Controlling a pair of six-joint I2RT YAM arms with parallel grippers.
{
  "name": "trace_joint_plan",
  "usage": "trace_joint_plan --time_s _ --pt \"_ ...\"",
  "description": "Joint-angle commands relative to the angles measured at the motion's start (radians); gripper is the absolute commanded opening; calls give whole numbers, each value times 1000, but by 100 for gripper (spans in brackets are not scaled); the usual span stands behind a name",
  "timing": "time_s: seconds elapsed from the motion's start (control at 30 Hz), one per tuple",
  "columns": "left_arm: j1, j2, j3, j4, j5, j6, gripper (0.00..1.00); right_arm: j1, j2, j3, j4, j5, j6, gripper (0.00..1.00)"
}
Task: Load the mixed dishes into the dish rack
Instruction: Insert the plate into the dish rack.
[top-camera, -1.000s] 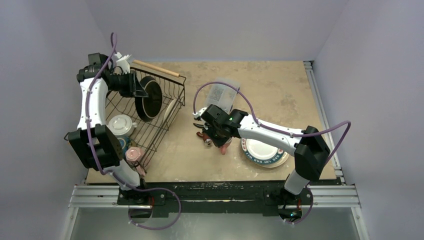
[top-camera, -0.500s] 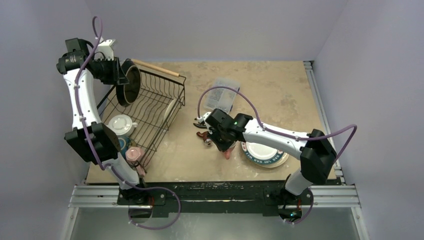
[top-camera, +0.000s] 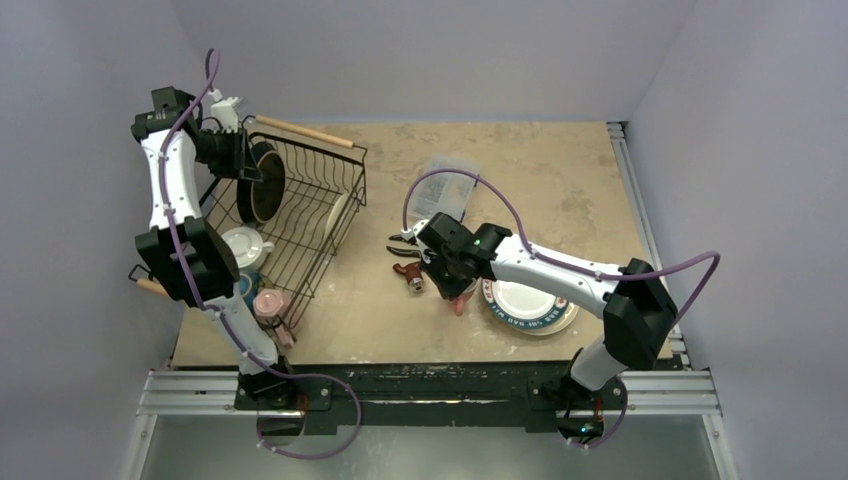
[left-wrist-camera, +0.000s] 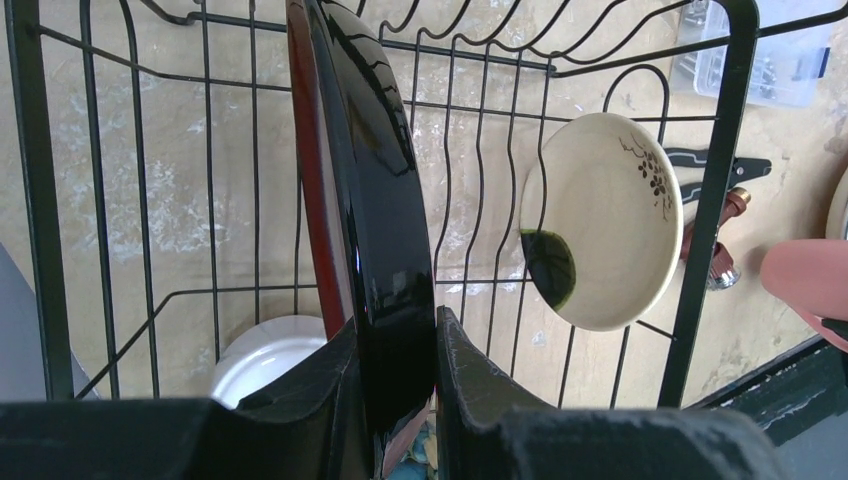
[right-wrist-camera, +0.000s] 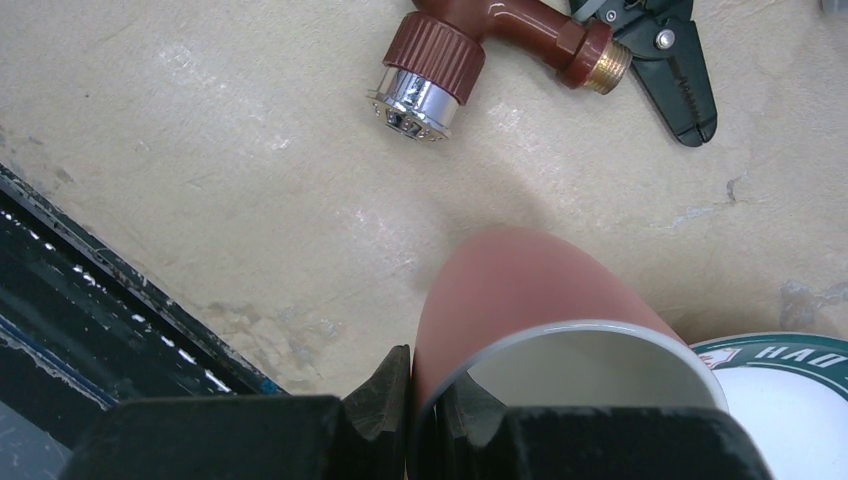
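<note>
1. Black and glossy, the red-rimmed plate (left-wrist-camera: 375, 200) stands on edge inside the dish rack (top-camera: 330, 190). It is now closer to the rack's far-left corner than a second ago, when it sat nearer the middle.
2. The left end effector (left-wrist-camera: 395, 350) is clamped on the plate's upper rim, one finger against each face.
3. The right arm has barely shifted. The right end effector (right-wrist-camera: 425, 390) pinches the wall of a pink mug (right-wrist-camera: 520, 290), one finger inside its pale interior and one outside.
4. The mug sits just beside the teal-lettered plate (top-camera: 530, 305) on the desk (top-camera: 580, 180); whether it touches the desk cannot be told.
5. The rack is thin black wire with wavy ribs. A round cream saucer (left-wrist-camera: 600, 220) with a dark green patch and a sprig motif leans against the wires on its right side.
6. On the mottled beige desk lie a reddish-brown tap-like tool (right-wrist-camera: 470, 45) with a ribbed collar and a chrome tip, and just beside it black pliers (right-wrist-camera: 665, 50).
</note>
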Motion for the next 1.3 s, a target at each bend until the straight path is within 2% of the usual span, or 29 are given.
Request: trace_joint_plan --time_s 0.0,0.3,0.47,1.0,1.27 --pt "-2 -33 72 103 31 23 0 -5 -22 11 20 -10 0 0" --pt "4 -100 54 181 -65 21 0 -8 1 24 23 -16 0 0" --pt "12 -58 83 155 -57 19 0 -8 -5 14 25 -18 1 0" --pt "38 8 32 185 -2 23 0 -8 8 19 18 -20 0 0" --pt "39 49 28 185 -44 43 1 -8 16 22 16 -20 0 0"
